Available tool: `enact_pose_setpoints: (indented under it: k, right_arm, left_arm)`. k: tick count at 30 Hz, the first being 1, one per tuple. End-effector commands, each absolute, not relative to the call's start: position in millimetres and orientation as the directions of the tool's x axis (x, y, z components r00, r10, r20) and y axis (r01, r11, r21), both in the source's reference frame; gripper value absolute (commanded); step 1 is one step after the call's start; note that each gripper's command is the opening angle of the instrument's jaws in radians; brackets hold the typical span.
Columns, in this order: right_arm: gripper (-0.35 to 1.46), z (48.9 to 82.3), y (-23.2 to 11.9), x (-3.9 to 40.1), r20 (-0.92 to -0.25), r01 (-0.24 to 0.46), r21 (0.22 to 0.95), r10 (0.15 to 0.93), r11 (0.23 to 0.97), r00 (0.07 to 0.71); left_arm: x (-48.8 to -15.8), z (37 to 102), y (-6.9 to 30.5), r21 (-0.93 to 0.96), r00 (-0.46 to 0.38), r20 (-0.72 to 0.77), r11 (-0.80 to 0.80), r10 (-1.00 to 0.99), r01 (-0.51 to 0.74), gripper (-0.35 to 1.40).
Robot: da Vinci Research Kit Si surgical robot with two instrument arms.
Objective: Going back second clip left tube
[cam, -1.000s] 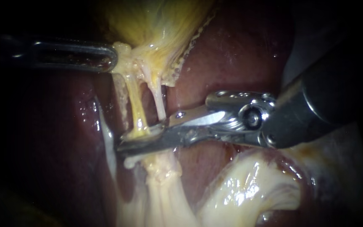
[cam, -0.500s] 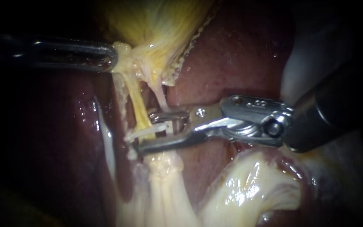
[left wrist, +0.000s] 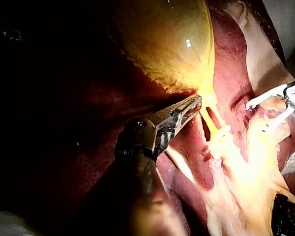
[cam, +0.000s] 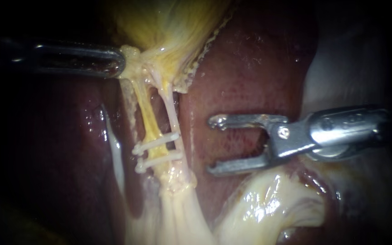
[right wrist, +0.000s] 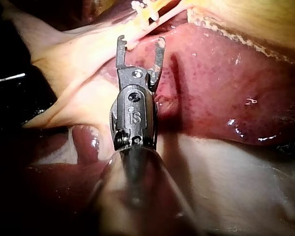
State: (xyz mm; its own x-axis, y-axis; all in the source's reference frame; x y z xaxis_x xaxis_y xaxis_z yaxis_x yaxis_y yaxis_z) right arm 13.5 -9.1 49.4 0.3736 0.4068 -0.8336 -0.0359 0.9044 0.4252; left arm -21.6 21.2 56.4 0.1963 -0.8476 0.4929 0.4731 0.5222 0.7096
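The jaws of the right instrument (cam: 214, 146) stand wide apart and empty, hanging over the bare liver (cam: 250, 68) just beside the tubes and touching neither of them. The right wrist view shows the same: an open fork with nothing between its tips. The jaws of the left instrument (cam: 122, 63) lie close together on the pale tissue at the lower end of the gallbladder (cam: 159, 22), and appear to pinch it and hold the tubes stretched taut below. The left tube (cam: 147, 113), the yellow one, carries two white clips set across it, an upper clip (cam: 156, 142) and a lower clip (cam: 159, 159), close together and roughly parallel, low on the tube where it runs into the pale fat. Their far ends reach the thinner tube (cam: 172, 111) alongside; whether they catch it too I cannot tell. As I judge it, the clipping itself is done, with the second clip seated and the applying jaws free of it. What is left is only to draw the right instrument away from the tissue without brushing the clips.
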Motion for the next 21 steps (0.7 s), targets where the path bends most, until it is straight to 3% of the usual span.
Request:
enact_pose_setpoints:
  k: [1, 11, 21]
  right_arm:
    - [0.5, 49.2, -9.0, 13.1, -0.832, -0.033, 0.423, 0.403, 0.905, 0.381]
    - [0.5, 48.7, -8.5, 11.3, -0.832, -0.021, 0.417, 0.391, 0.909, 0.395]
    - [0.49, 48.5, -8.8, 11.2, -0.832, -0.02, 0.417, 0.39, 0.909, 0.395]
  left_arm:
    - [-21.7, 56.4, 21.2, 0.71, 0.196, 0.493, 0.522, -0.848, 0.473, -0.35]
    - [-22.1, 56.6, 21.1, 0.708, 0.195, 0.494, 0.522, -0.847, 0.476, -0.35]
    - [-25.1, 58.8, 19.5, 0.706, 0.197, 0.503, 0.532, -0.841, 0.467, -0.35]
